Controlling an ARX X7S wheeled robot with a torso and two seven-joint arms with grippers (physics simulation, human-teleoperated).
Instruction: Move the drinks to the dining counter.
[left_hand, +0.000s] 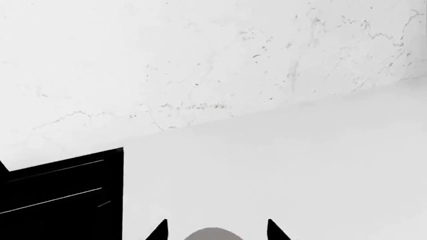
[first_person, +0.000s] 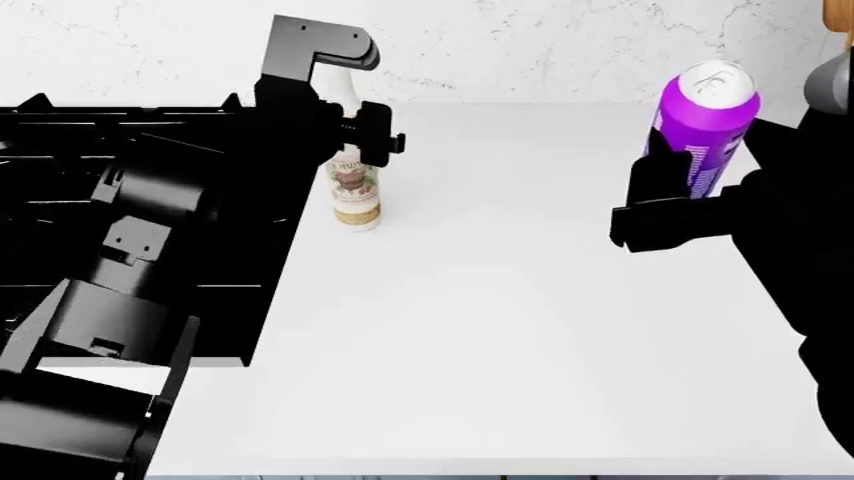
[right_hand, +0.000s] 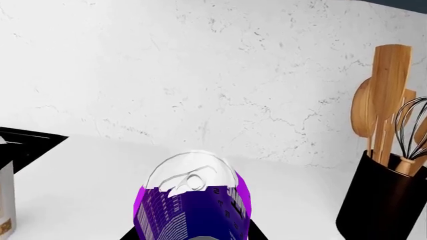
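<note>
Head view | right claw (first_person: 667, 205) clamps can (first_person: 703, 125) | left claw (first_person: 350, 125) grips bottle (first_person: 355, 185) beside hob (first_person: 80, 200)

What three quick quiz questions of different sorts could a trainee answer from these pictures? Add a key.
1. True or false: the right gripper holds the purple can lifted off the white worktop.
2. Multiple choice: the white bottle stands (A) on the worktop beside the black hob, (B) inside the utensil holder, (C) lying flat on the hob.
3. Fill in: the utensil holder contains wooden spoons and a wire ____.

Key:
1. True; the can sits tilted in the gripper above the surface.
2. A; the left gripper is at its neck, and whether it is clamped is unclear.
3. Whisk.
</note>
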